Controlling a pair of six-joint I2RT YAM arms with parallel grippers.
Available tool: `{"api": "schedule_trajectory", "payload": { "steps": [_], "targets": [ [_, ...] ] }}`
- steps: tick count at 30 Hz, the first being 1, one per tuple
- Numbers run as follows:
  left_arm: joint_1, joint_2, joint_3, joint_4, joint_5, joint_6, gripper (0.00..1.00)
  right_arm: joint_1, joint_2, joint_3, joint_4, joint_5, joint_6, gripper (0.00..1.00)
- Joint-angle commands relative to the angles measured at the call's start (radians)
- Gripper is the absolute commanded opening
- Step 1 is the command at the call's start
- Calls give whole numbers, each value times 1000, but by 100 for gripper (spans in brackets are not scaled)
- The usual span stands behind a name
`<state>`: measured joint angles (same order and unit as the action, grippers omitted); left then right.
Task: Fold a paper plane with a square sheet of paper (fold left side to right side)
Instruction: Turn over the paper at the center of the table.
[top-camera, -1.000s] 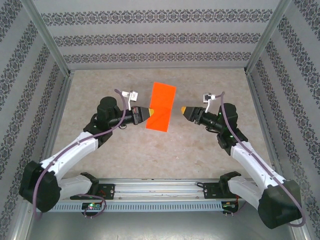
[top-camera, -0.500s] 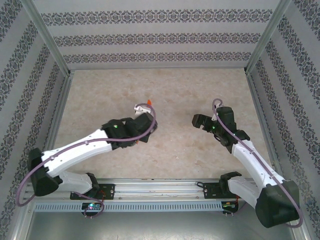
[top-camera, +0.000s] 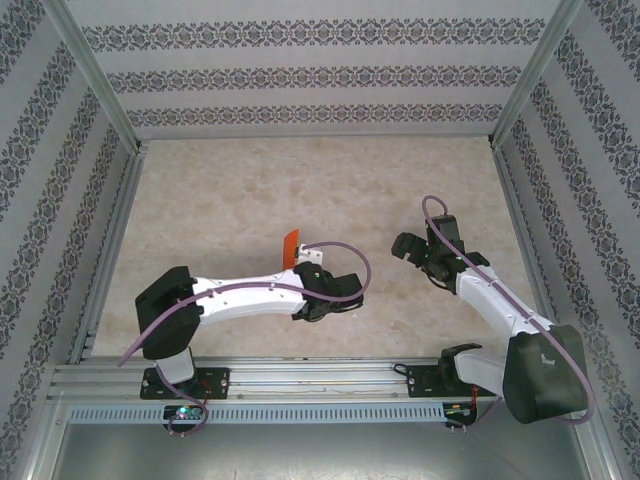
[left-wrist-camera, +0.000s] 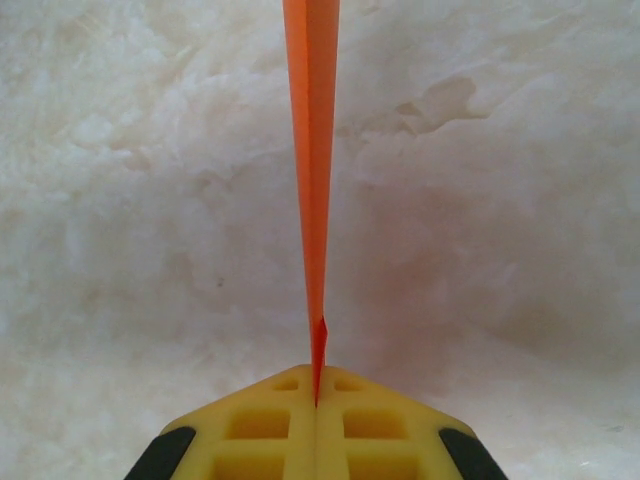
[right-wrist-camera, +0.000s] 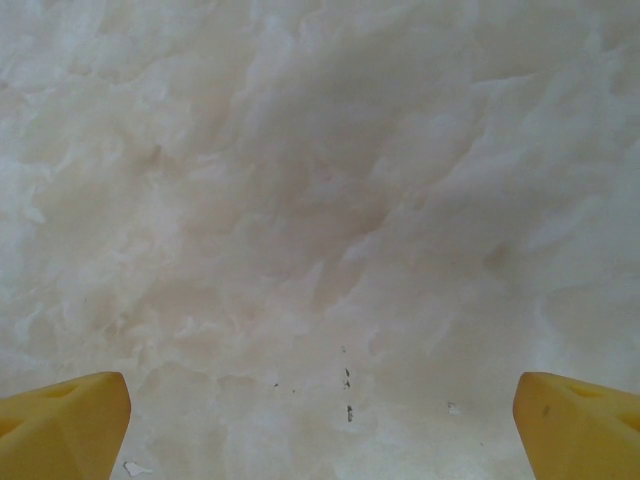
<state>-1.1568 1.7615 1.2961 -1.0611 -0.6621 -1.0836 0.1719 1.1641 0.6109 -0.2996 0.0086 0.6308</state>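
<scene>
Where the pale marbled table (top-camera: 300, 180) spreads between patterned walls (top-camera: 90, 220), the left arm (top-camera: 240, 292) reaches across its near middle and the right arm (top-camera: 490, 300) waits to the side. The right gripper (right-wrist-camera: 320, 420) hangs above the table with its yellow fingers (right-wrist-camera: 60, 420) spread wide, holding nothing. The left gripper (left-wrist-camera: 317, 388) is pinched tight on the orange-red sheet of paper (left-wrist-camera: 312, 150), which stands on edge, seemingly clear of the surface. Best, I think, to lower it flat first, then match edges squarely before pressing any crease.
</scene>
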Motion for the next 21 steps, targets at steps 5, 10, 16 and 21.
{"api": "schedule_trajectory", "payload": {
  "steps": [5, 10, 16, 21],
  "targets": [
    [44, 66, 34, 130, 111, -53, 0, -19, -7, 0, 10, 18, -3, 98],
    [76, 105, 38, 232, 208, -14, 3, -32, -11, -10, 16, -8, -22, 98],
    [107, 112, 26, 338, 292, -9, 25, -48, -22, -8, 17, -41, -45, 98],
    [135, 92, -4, 459, 371, 22, 42, -60, -47, -3, 14, -95, -79, 98]
  ]
}}
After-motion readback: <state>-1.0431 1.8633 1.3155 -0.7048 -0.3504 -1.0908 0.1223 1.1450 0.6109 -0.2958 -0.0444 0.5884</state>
